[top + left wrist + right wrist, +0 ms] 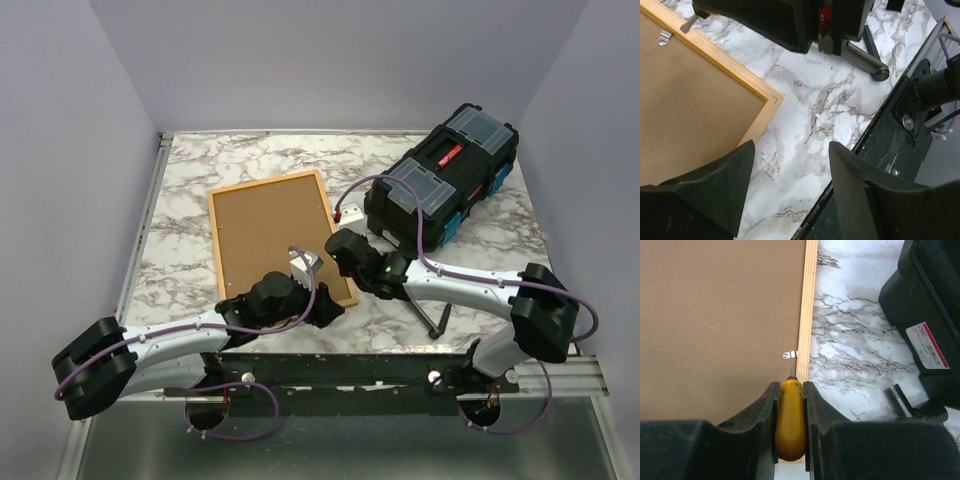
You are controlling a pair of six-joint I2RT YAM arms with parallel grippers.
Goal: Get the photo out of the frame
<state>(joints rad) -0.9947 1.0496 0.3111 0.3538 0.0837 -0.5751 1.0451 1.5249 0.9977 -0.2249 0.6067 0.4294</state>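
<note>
Top external view gives me the marble table (250, 160) first; on it, toward the left, the frame (263, 183) lies face down with its light wood-coloured back edge up; inside that border sits the photo (270, 235), only its brown backing board showing, the picture side hidden from me. To the right, toward the far corner, the black toolbox (440, 185) lies at an angle, apart from the frame; it carries a red label (448, 155) on its lid, and my right wrist camera catches a white-and-red sticker (927, 346) on it, but I cannot read the print on either. Both arms reach forward from the near edge, low and bent at the elbow, meeting at the frame's near right corner. My left gripper (790, 147) hovers at that corner, fingers spread apart with bare marble between them, gripping nothing. My right gripper (790, 387) has its fingers clamped on a yellow-handled tool (790, 425), whose tip points at the frame's right edge; just beyond the tip a small metal clip (790, 355) lies across wood and backing board; the same clip (664, 36) shows in the left wrist view.
</note>
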